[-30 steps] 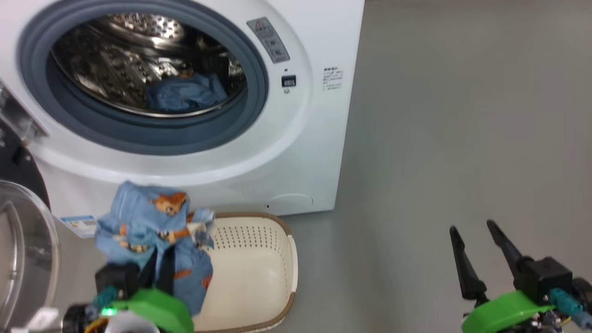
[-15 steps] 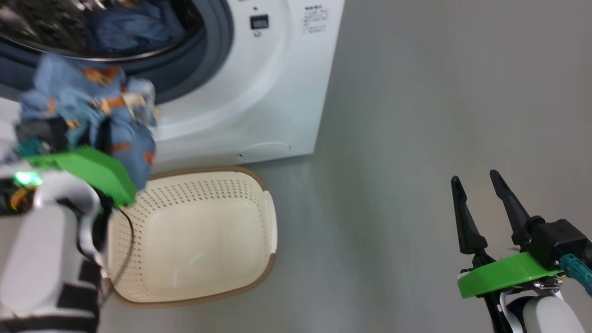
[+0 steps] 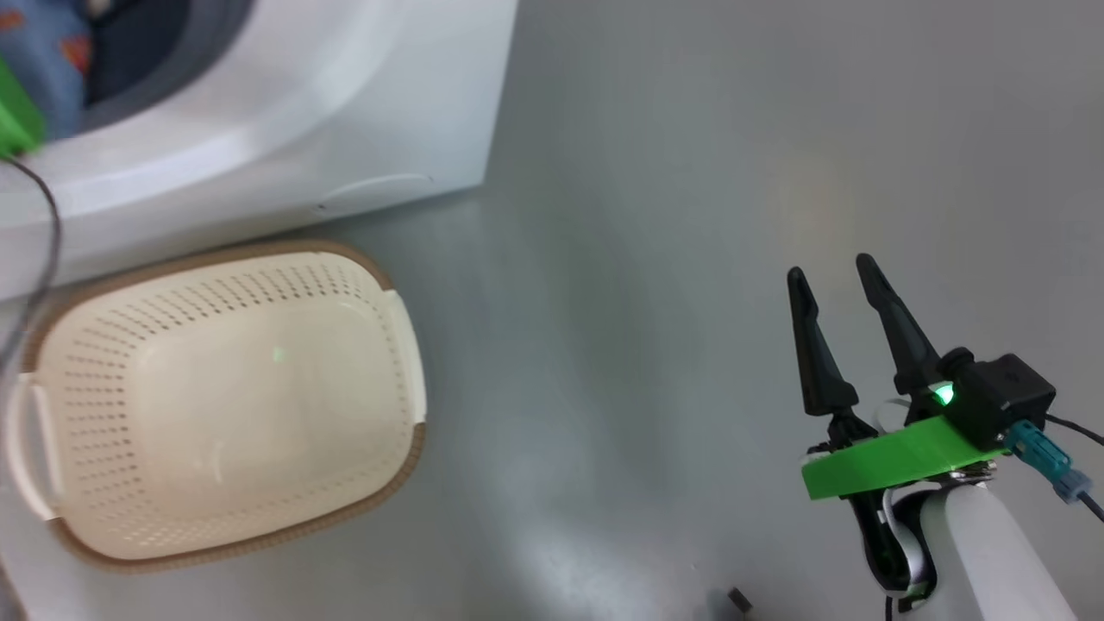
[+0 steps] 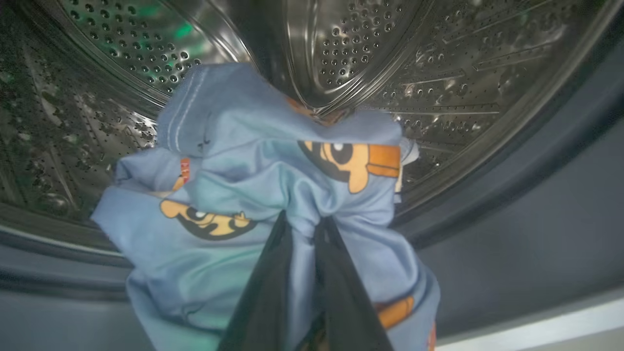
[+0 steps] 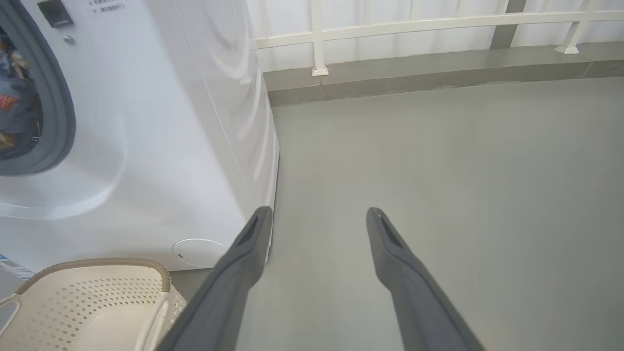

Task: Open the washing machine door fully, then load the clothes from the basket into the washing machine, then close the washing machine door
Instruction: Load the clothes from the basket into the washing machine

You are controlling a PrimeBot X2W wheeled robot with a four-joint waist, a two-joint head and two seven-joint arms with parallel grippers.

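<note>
My left gripper (image 4: pixel 304 219) is shut on the clothes (image 4: pixel 234 161), a light blue garment with orange prints. It hangs bunched at the mouth of the perforated steel drum (image 4: pixel 438 73), level with the grey gasket (image 4: pixel 536 195). In the head view a corner of the clothes (image 3: pixel 43 60) shows at the washing machine (image 3: pixel 285 103) opening, top left. The basket (image 3: pixel 216 397) stands empty on the floor in front of the machine. My right gripper (image 3: pixel 832 276) is open and holds nothing, well to the right over bare floor. The washing machine door is out of view.
The washer's white side (image 5: pixel 229 112) and its round flap (image 5: pixel 200 251) lie left of my right gripper's fingers (image 5: pixel 258 229). A white railing (image 5: pixel 390 24) runs along a low kerb behind. A small dark object (image 3: pixel 739 598) lies on the grey floor.
My left arm has carried the clothes from above the basket across to the drum mouth. The head camera has swung down and right. The right gripper stays open.
</note>
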